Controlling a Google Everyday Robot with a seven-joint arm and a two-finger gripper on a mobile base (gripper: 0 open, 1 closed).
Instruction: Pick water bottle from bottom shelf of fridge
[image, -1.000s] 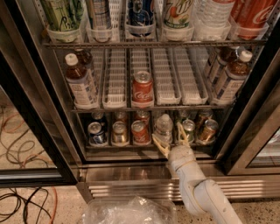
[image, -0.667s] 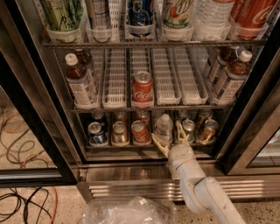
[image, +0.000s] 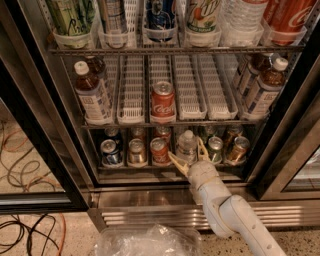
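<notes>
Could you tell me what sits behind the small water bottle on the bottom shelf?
Only dark shelf depth shows; the small clear white-capped water bottle and the wire rack above cover its lane. The cream gripper, jaws open, flanks the bottle.

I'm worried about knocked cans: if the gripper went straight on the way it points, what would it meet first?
Most likely the water bottle: the gripper is at the front of the bottom shelf, open, with the bottle between its fingers. Depth is unclear, though.
</notes>
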